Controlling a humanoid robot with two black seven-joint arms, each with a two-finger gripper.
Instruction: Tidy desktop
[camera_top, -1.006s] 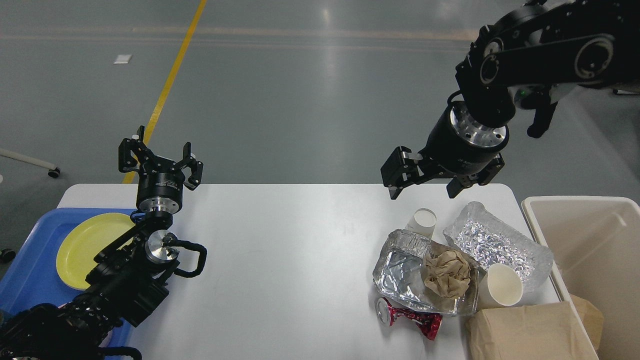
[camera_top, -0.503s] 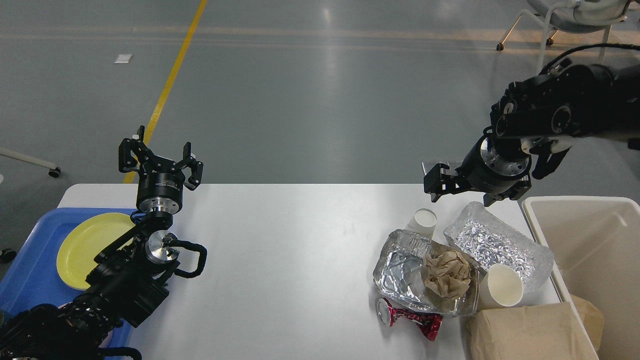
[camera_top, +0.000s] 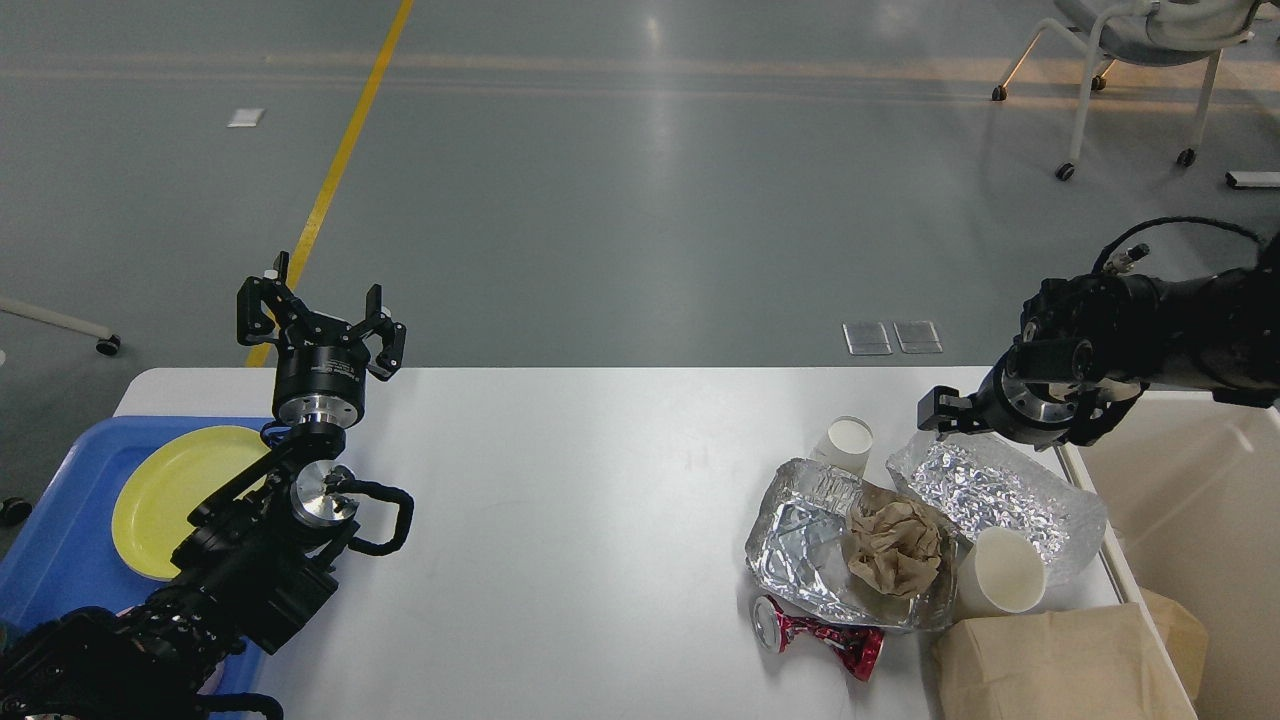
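The right gripper (camera_top: 945, 415) has dropped from high above the desktop (camera_top: 600, 500) to just over its far right corner, and now hangs at the far end of the crumpled foil sheet (camera_top: 1000, 495). That looks like the approach to picking up the first piece of litter. It is seen nearly end-on and dark, so I cannot tell how its fingers stand. The left gripper (camera_top: 320, 320) has not moved; it points up over the far left of the desktop with its fingers spread and nothing between them.

The desktop fills the middle of the view, bare except for the litter gathered at its right end. There, a foil tray (camera_top: 810, 545) holds a ball of brown paper (camera_top: 895, 545). Behind the tray stands a small paper cup (camera_top: 845, 445), a second cup (camera_top: 1005, 570) lies beside it, a crushed red can (camera_top: 820, 632) lies in front, and a brown bag (camera_top: 1060, 665) sits at the near right corner. The cream bin (camera_top: 1180, 500) beside the desktop's right edge looks empty except for something brown against its left wall, though the arm hides part of it. The blue tray (camera_top: 60, 540) at the left end holds a yellow plate (camera_top: 165, 490).
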